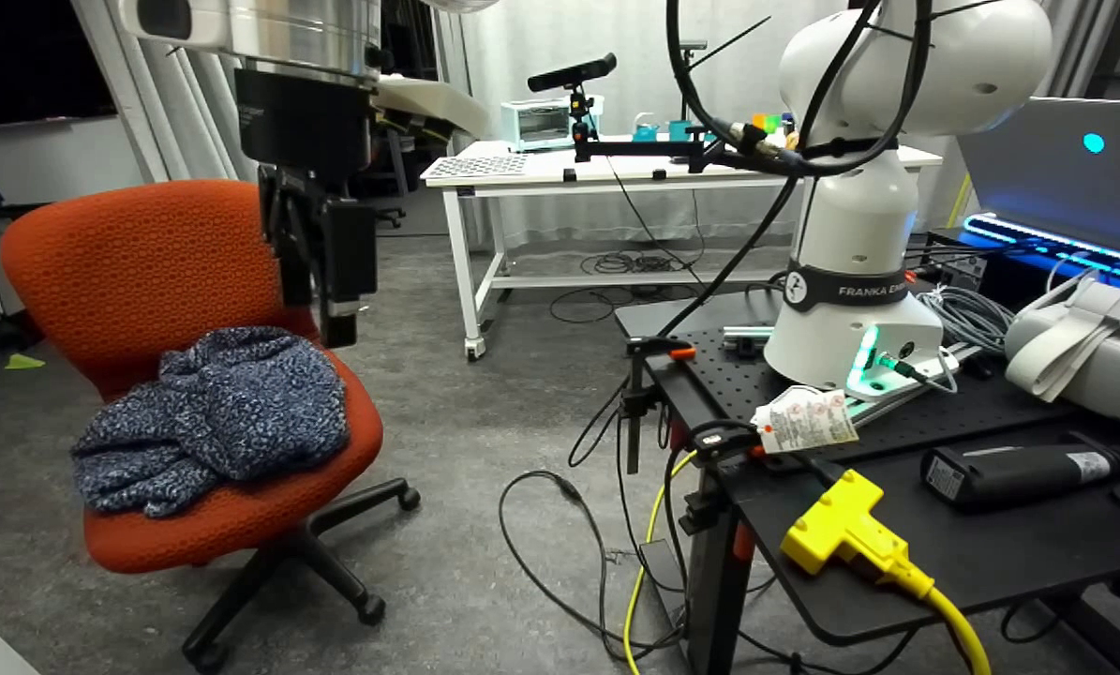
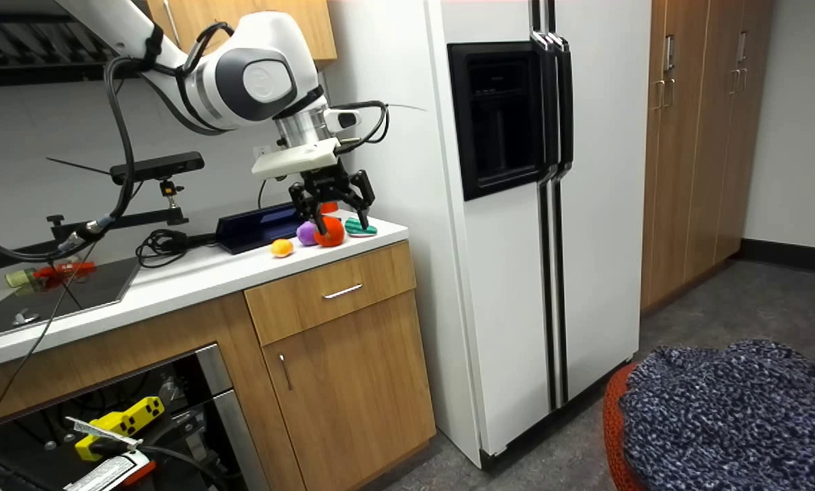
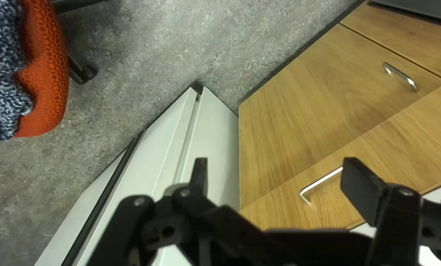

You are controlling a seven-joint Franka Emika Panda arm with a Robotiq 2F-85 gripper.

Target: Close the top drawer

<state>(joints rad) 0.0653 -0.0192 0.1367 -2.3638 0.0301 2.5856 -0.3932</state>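
The top drawer (image 2: 298, 305) shows only its wooden front with a silver bar handle (image 2: 342, 291), under the white countertop in an exterior view. Its inside is hidden, and the front looks about flush with the cabinet; I cannot tell if a small gap remains. In the wrist view the drawer front (image 3: 386, 147) and its handle (image 3: 320, 181) lie beyond the fingers, partly covered by the right finger. My gripper (image 2: 343, 224) is open with nothing between its fingers, above the drawer's level and touching nothing visible. It also shows in an exterior view (image 1: 323, 305) and the wrist view (image 3: 277, 181).
A cabinet door (image 2: 352, 382) is below the drawer. A white fridge (image 2: 502, 273) stands beside the cabinet. Toy fruit such as an orange-red ball (image 2: 330, 232) and a dark blue bin (image 2: 254, 226) sit on the countertop (image 2: 209, 276). An orange chair (image 1: 147, 253) holds a dark cloth (image 1: 231, 412).
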